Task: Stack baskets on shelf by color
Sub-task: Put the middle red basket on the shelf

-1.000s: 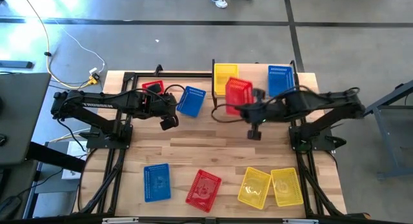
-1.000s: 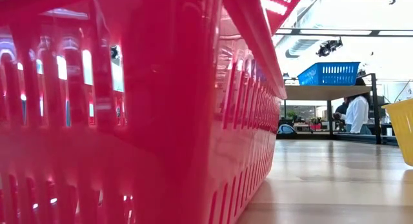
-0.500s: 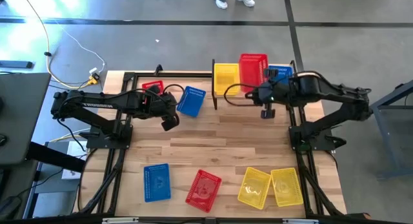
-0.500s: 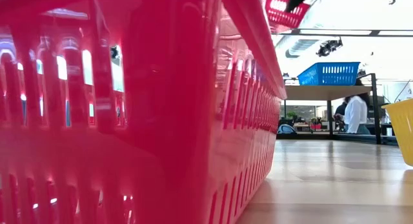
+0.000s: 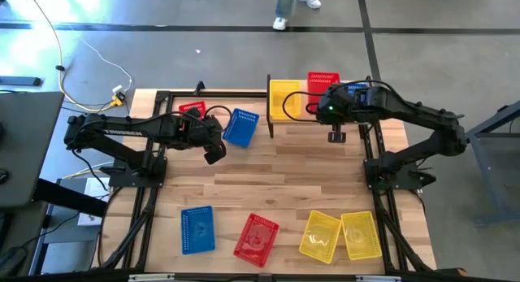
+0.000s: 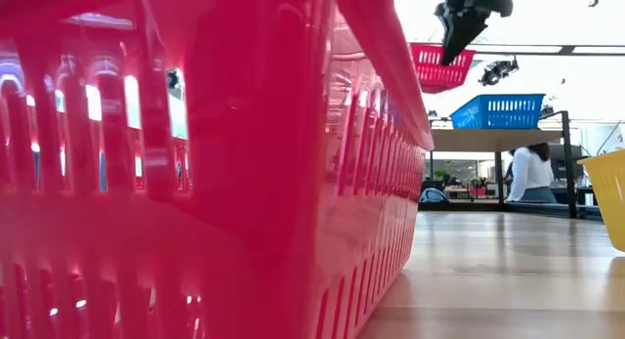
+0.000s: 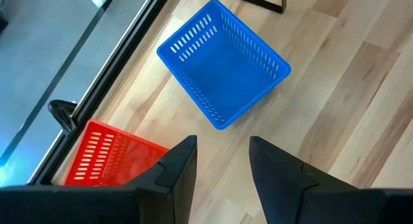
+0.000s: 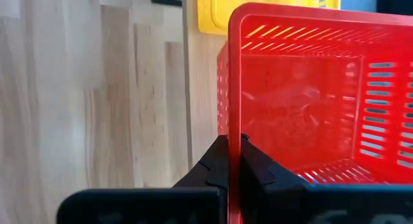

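Observation:
My right gripper [image 5: 326, 108] is shut on a red basket [image 5: 322, 81] and holds it over the shelf [image 5: 302, 118], between a yellow basket [image 5: 283, 98] and a blue basket [image 5: 354, 91] that stand on the plank. In the low view the red basket [image 6: 438, 65] hangs under the gripper [image 6: 457, 31], higher than the blue basket [image 6: 499, 111]. My left gripper [image 7: 222, 162] is open and empty over the table's far left, near a blue basket [image 7: 222, 69] and a red basket [image 7: 113, 159] that rest on the table. My right gripper pinches the rim of the red basket's near end wall [image 8: 235, 124], one finger [image 8: 216, 166] outside and the other [image 8: 261, 169] inside. The fingers come from above and lie across the rim. The basket is lifted clear, open side up, a little tilted, above the shelf.
Near the table's front edge lie a blue basket [image 5: 197, 229], a red basket [image 5: 257, 236] and two yellow baskets [image 5: 319, 235] [image 5: 361, 235]. The red one [image 6: 195, 183] fills the low view's foreground. A person [image 6: 532, 173] stands in the room beyond.
My right gripper has carried the red basket a little down and toward the table's far edge, from in front of the shelf to above it, between the yellow and blue baskets. The basket has turned from tilted to nearly level. My left gripper has kept still.

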Motion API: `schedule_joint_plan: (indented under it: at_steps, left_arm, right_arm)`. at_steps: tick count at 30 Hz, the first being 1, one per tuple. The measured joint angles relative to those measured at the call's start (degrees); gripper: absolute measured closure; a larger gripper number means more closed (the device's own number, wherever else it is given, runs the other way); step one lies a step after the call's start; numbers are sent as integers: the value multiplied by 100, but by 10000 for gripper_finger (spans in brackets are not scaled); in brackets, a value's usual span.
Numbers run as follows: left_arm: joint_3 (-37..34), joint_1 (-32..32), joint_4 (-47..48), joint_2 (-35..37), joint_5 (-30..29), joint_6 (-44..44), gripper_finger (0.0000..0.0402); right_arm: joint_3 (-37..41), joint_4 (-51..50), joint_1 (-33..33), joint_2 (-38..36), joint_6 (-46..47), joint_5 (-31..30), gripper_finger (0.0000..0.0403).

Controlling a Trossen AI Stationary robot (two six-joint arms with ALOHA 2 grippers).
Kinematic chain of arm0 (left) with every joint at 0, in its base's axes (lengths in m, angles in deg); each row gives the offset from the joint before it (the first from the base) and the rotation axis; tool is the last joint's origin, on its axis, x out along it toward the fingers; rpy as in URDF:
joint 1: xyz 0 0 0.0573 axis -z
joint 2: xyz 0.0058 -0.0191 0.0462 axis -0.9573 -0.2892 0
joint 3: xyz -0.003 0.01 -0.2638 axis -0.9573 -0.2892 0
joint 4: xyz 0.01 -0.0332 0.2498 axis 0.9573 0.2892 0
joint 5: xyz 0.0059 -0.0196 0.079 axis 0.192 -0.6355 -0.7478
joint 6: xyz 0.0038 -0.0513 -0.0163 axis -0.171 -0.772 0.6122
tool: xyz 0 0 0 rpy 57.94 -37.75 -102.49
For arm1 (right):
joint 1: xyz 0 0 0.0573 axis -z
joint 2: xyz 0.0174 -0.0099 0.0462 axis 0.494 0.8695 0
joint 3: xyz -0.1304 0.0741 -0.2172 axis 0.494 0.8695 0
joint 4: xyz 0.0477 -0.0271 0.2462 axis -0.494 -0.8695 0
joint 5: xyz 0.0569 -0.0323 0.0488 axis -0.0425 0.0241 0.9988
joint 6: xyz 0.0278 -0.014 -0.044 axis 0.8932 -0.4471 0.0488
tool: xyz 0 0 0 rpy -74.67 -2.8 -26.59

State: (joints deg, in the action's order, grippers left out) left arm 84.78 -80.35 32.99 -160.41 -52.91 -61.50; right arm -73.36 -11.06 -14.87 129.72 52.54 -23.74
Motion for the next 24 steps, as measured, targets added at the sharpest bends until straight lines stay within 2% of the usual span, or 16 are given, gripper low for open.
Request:
schedule_joint_plan:
  at_steps: [10, 24]
  left_arm:
    - [0, 2, 1, -2, -1, 1, 271]
    - [0, 2, 2, -2, 0, 12, 271]
  right_arm:
    - [623, 436, 149, 126, -144, 208, 403]
    - [834, 773, 454, 395, -228, 302, 403]
